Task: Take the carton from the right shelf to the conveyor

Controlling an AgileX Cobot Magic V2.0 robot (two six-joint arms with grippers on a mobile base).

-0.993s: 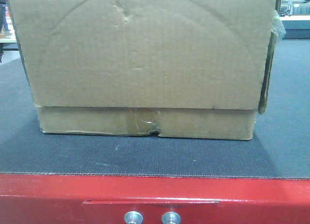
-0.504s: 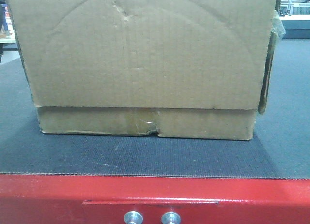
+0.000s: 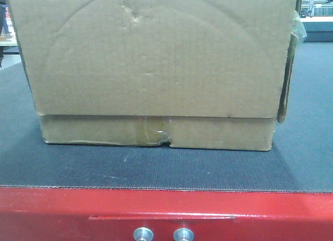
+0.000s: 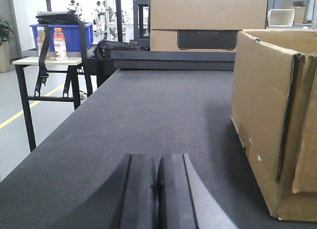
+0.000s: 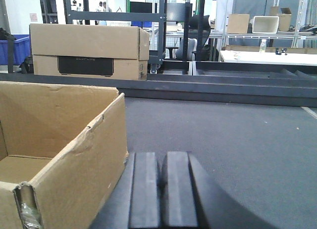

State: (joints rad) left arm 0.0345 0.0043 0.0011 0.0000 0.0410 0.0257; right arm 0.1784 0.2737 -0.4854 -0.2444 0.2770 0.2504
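The carton (image 3: 151, 59), a worn brown cardboard box with a taped, torn band along its lower edge, rests on the dark grey conveyor belt (image 3: 156, 168) behind the red frame (image 3: 166, 204). My left gripper (image 4: 157, 162) is shut and empty, low over the belt, to the left of the carton (image 4: 270, 115) and apart from it. My right gripper (image 5: 162, 157) is shut and empty, close beside the open carton's right wall (image 5: 74, 160); whether it touches it does not show. The right shelf is out of view.
A second cardboard box (image 4: 208, 21) sits beyond the belt's far end, also in the right wrist view (image 5: 86, 51). A white table with a blue bin (image 4: 62, 33) and bottles stands at the left. More racks and tables stand in the background.
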